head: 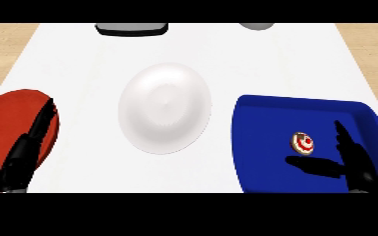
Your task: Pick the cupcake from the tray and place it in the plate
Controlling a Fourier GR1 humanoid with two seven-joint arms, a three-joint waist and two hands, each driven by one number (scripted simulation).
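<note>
The right robot hand (348,152), spread wide, should centre on the small red-topped cupcake (303,143) (inside the blue rectangular tray (269,115)) before closing.

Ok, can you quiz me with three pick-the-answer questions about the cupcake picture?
1. Where is the cupcake?
A. on the floor
B. on the bare counter
C. in the blue tray

2. What colour is the plate in the middle?
A. white
B. green
C. yellow

3. What is the right robot hand doing?
A. curled round the cupcake
B. open over the tray, holding nothing
C. pressing on the plate

Answers:
1. C, the cupcake sits on the tray's blue floor.
2. A, the plate is plain white with nothing on it.
3. B, its fingers are straight and the cupcake lies apart, to its left.
</note>
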